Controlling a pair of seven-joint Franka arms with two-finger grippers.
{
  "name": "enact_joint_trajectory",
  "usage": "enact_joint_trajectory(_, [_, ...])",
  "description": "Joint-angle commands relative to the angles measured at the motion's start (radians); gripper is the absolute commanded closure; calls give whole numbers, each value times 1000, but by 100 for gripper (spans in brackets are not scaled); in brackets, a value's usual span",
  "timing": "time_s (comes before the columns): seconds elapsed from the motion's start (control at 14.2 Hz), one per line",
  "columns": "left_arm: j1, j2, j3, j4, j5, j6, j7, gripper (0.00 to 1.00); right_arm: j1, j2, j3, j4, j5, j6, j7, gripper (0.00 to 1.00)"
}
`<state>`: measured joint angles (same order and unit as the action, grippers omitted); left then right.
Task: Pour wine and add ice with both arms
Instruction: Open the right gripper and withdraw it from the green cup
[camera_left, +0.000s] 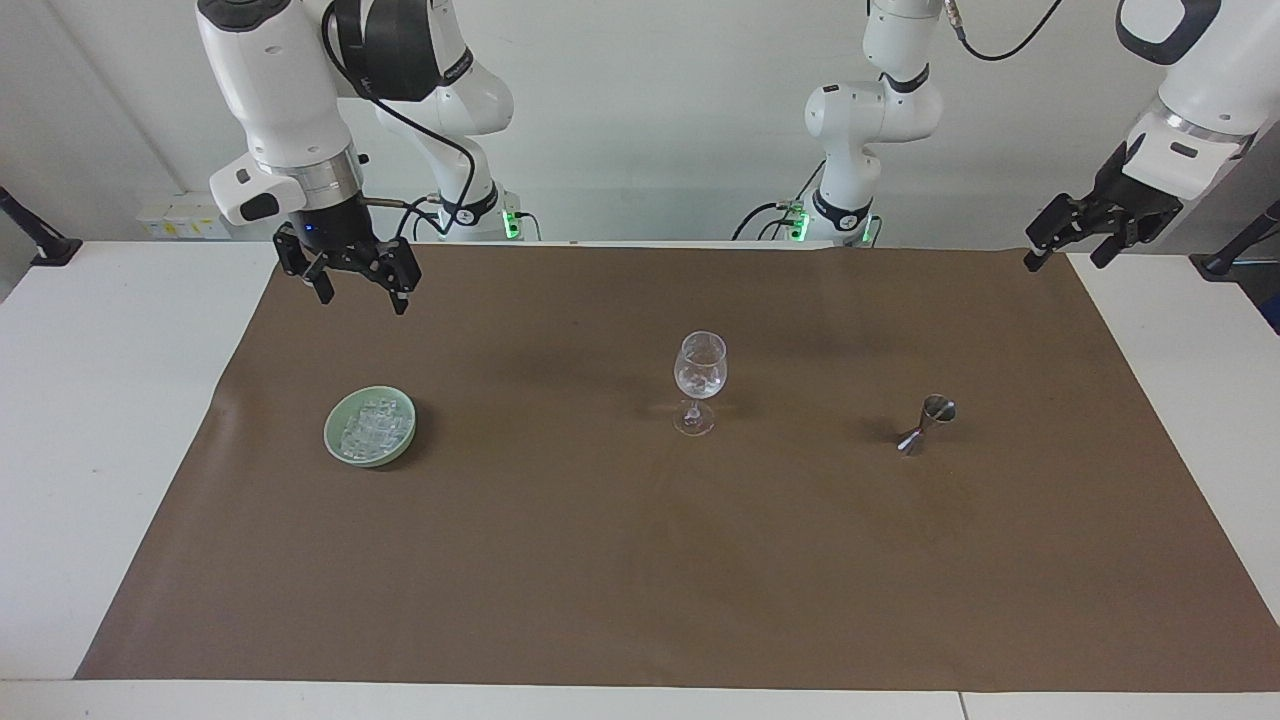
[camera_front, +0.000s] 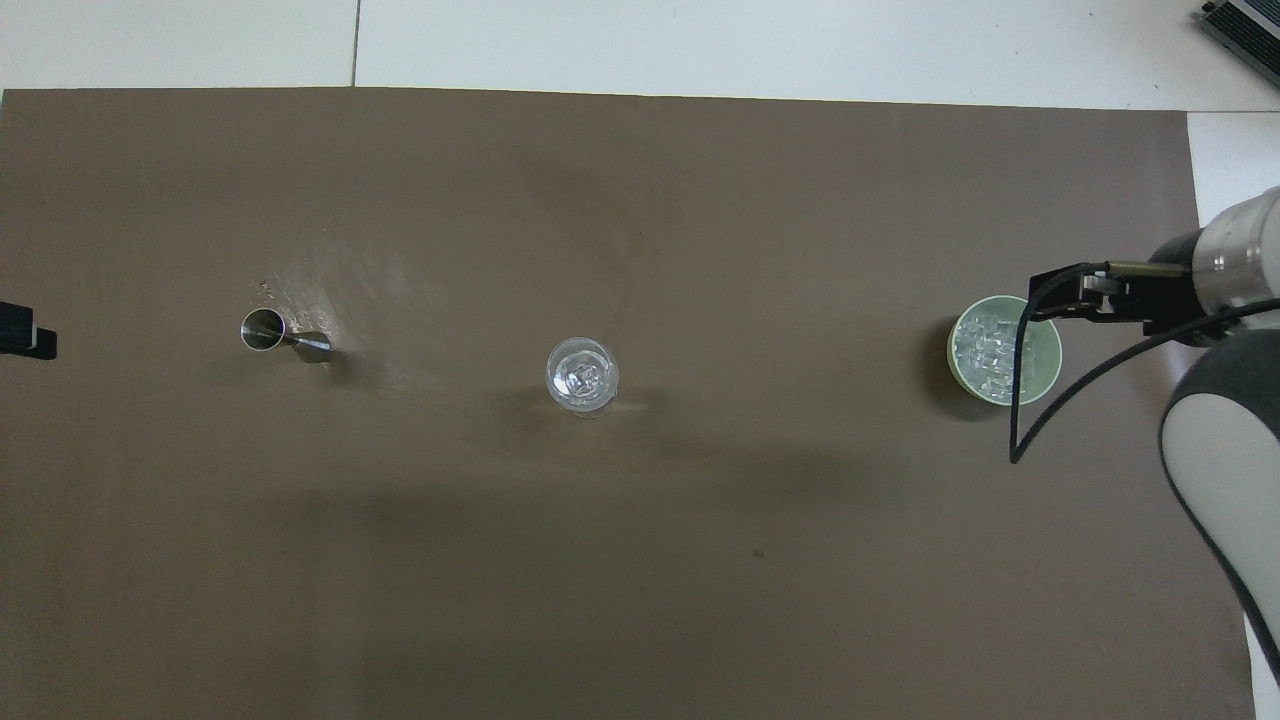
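A clear stemmed wine glass (camera_left: 700, 375) stands mid-mat and holds a few glassy bits; it also shows in the overhead view (camera_front: 582, 375). The ice (camera_left: 374, 424) is heaped in a pale green bowl (camera_left: 338, 446) toward the right arm's end of the table, and both show in the overhead view, ice (camera_front: 988, 345) and bowl (camera_front: 1045, 372). My right gripper (camera_left: 358, 292) is open and empty, up in the air over the mat near the bowl. My left gripper (camera_left: 1068, 250) is open and empty and waits raised over the left arm's end of the table.
A small steel jigger (camera_left: 925, 425) stands on the brown mat (camera_left: 640, 560) toward the left arm's end; it shows in the overhead view (camera_front: 283, 335) with a pale wet-looking streak beside it. White tabletop (camera_left: 100, 420) borders the mat.
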<state>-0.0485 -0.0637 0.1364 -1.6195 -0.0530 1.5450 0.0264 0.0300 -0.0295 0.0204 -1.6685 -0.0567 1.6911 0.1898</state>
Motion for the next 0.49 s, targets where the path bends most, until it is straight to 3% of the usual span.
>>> enact_joint_trajectory(0.0, [-7,-24,8,-31,-1,18,7,0,-28,2,-2,47,33,-71,-73,0])
enact_joint_trajectory(0.21, [-7,-24,8,-31,-1,18,7,0,-32,-1,-8,24,63,13,-76,0])
enact_joint_trajectory(0.42, [-7,-25,8,-31,-1,18,7,0,-21,-1,-55,32,61,-37,-105,0])
